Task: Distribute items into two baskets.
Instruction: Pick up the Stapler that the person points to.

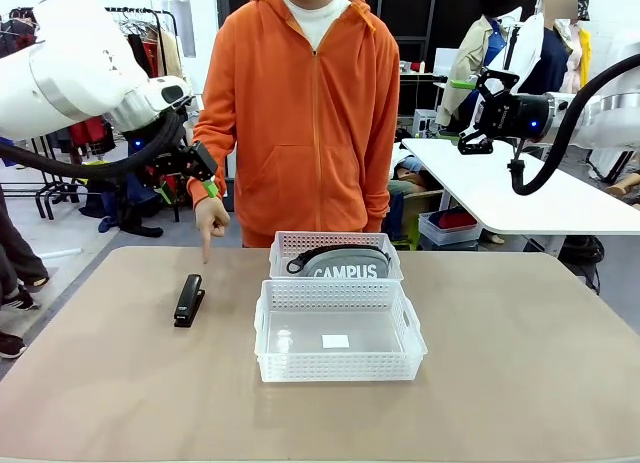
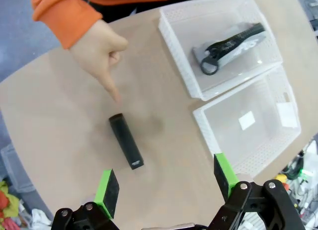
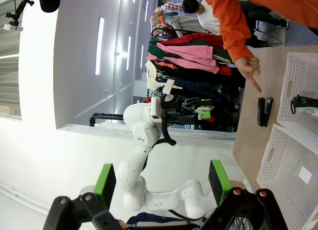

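Pouch [image 1: 340, 262] in far basket [image 1: 284, 245]. Hand [image 1: 211, 217] points at stapler [image 1: 189, 299]: left gripper [image 2: 166, 179], open above it, should grab next. Right gripper [image 3: 162, 180] open.

Grey CAMPUS pouch [image 1: 345, 265] lay in the far basket [image 1: 283, 241] by the bench's [image 1: 520, 363] far edge; near basket [image 1: 340, 366] touched it; black stapler [image 1: 188, 300] lay flat toward the left edge.

A robotics lab in a large open room. A white left arm [image 1: 70, 73] and right arm [image 1: 620, 113] stand over a tan worktop [image 1: 520, 383]. Behind it are a clothes rack [image 3: 191, 53] hung with coloured garments and a white table [image 1: 500, 193] with a storage crate [image 1: 450, 226] beneath.
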Motion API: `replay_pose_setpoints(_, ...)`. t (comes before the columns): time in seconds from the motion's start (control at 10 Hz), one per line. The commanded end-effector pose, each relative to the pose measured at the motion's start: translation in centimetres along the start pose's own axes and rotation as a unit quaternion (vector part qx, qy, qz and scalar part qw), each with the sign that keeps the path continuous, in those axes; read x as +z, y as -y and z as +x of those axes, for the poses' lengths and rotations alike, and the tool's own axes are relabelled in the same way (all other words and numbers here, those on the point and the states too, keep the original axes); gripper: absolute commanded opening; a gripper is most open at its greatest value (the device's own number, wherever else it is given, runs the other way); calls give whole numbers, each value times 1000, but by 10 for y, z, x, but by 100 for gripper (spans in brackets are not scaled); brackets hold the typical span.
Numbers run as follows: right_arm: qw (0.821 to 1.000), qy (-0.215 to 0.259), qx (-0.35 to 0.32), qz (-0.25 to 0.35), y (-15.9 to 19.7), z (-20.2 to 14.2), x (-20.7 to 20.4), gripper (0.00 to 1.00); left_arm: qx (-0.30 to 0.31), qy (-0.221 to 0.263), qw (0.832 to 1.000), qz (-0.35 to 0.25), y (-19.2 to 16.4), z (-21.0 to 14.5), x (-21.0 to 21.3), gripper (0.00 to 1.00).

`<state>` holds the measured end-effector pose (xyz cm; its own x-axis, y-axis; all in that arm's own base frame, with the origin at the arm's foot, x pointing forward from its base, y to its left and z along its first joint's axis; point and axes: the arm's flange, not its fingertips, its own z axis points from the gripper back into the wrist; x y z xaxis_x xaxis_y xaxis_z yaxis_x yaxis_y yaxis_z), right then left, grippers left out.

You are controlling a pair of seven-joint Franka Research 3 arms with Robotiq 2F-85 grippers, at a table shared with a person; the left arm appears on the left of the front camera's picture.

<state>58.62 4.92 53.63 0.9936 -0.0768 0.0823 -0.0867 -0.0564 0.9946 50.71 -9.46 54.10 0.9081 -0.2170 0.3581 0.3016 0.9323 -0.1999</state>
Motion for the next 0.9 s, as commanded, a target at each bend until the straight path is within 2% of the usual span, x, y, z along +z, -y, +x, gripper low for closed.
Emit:
replay_pose_setpoints(0.0, 1000, 6, -4, 4, -2, 0, 1, 100, 45, -21, 994, 94, 9, 5, -18, 100)
replay_pose_setpoints(0.2, 1000, 6, -4, 4, -2, 0, 1, 100, 72, -32, 985, 154, 9, 13, -46, 100)
replay_pose_setpoints(0.4, 1000, 6, -4, 4, -2, 0, 1, 100, 78, -89, 983, 142, 1, 13, -90, 100)
replay_pose_setpoints(0.6, 1000, 6, -4, 4, -2, 0, 1, 100, 88, -121, 980, 130, -3, 5, -122, 100)
replay_pose_setpoints(0.8, 1000, 6, -4, 4, -2, 0, 1, 100, 107, -131, 979, 115, -13, -7, -146, 100)
